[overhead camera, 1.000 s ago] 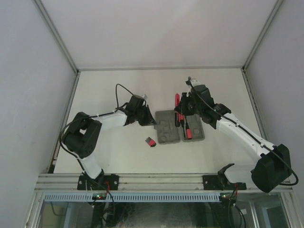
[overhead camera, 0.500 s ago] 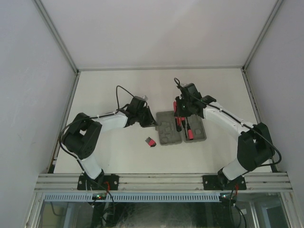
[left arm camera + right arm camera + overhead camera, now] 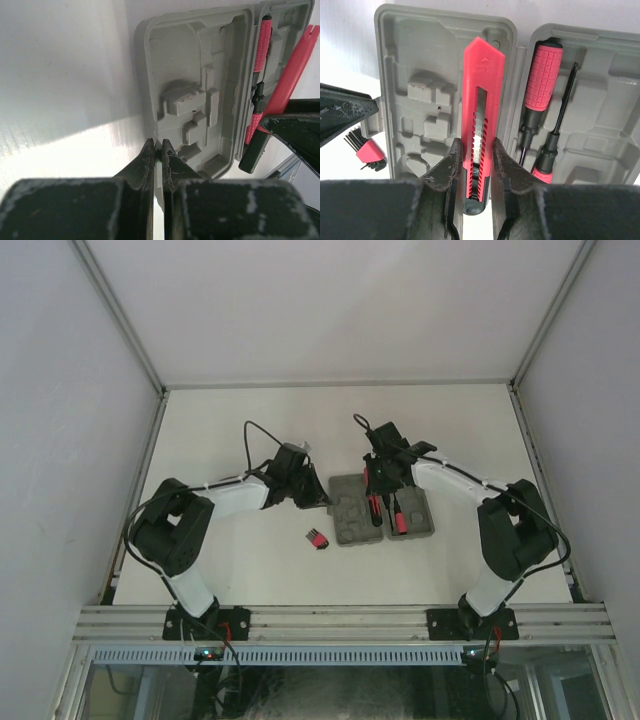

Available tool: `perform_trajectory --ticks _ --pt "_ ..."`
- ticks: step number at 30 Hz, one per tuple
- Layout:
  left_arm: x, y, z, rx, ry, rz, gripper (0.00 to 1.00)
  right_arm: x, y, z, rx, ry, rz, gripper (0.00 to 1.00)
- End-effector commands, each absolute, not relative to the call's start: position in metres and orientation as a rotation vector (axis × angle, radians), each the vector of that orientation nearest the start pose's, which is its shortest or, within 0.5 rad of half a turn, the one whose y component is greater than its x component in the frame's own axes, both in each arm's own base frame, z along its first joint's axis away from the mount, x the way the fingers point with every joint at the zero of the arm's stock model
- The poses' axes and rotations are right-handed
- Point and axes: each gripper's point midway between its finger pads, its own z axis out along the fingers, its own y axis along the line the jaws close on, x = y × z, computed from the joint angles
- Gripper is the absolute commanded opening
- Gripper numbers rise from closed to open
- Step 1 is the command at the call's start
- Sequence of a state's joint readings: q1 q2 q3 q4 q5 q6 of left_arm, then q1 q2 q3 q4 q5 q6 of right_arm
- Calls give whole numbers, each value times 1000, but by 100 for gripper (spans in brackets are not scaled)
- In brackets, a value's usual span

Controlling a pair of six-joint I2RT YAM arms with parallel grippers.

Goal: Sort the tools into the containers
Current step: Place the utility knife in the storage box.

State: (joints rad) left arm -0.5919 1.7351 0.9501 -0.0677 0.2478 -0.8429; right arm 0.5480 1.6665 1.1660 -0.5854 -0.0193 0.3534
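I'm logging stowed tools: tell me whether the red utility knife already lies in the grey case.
No, the red utility knife is clamped between the fingers of the right hand, held over the grey case.

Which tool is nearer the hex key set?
Left. The left tool is at the grey case, on its left edge, beyond the hex key set; the right tool holds a red cutter over the case's middle, farther off.

Bright diffuse light, soft shadows
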Motion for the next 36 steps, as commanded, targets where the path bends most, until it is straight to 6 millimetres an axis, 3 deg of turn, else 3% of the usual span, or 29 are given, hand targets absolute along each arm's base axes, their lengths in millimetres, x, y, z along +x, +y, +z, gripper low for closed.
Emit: perform_trajectory --ticks 1,27,36 --pt "303 -295 67 -219 2544 -932 0 322 216 83 -212 2645 291 0" --pt "299 -297 69 -220 2540 -928 0 305 216 31 -263 2776 137 0" --pt "300 -298 68 -220 2541 -929 0 303 206 35 -269 2772 61 23"
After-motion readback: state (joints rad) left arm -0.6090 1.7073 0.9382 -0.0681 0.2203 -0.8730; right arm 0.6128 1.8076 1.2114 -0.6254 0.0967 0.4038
